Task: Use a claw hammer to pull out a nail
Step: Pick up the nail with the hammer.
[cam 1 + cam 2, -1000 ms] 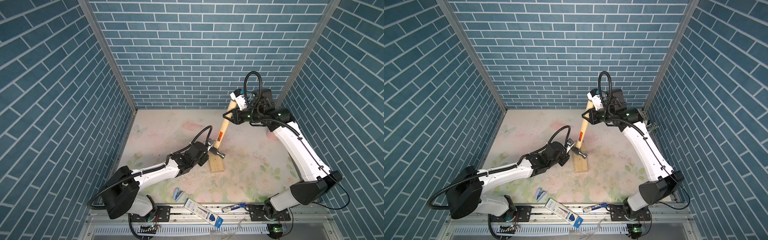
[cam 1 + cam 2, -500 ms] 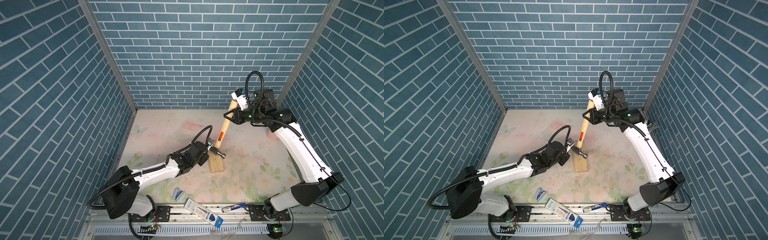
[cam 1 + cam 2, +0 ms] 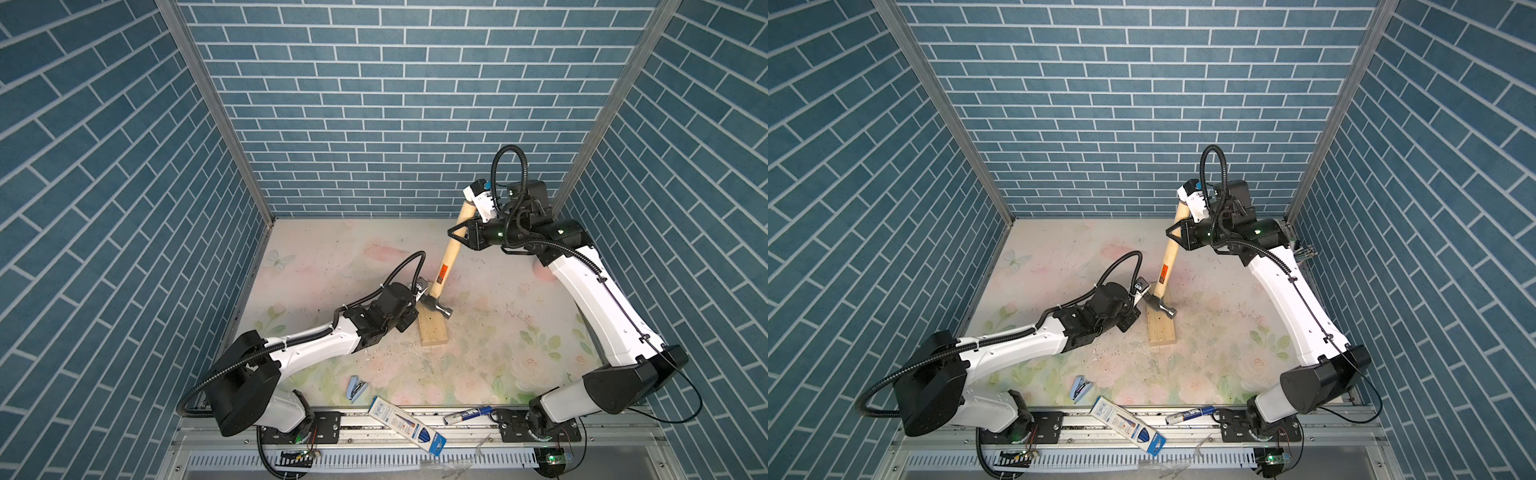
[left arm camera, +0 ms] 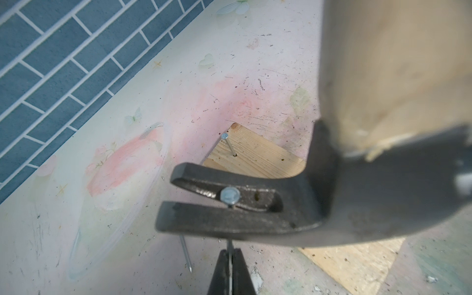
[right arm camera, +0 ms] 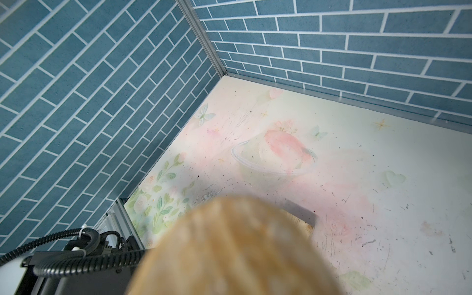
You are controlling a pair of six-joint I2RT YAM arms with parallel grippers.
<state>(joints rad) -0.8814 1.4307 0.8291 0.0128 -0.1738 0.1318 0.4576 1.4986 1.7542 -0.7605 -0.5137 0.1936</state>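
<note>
Between claw hammer (image 4: 383, 191) forks sits a nail (image 4: 230, 196), pinched by left claw (image 4: 231, 254)

The hammer (image 3: 451, 249) – pale wood handle, orange-and-black label, grey steel head – stands steeply tilted, head down on a block (image 3: 432, 332), its forked claw straddling a silver nail (image 4: 230, 196).

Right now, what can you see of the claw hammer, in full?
The hammer has a long pale wooden handle with a small orange-and-black label and a dark grey steel head. It leans steeply, head down at the far end of the wooden block. The right claw is shut on the handle near its top. In the left wrist view a nail sits in the slot of its forked end, and the left claw pinches that nail's shank below.
</note>
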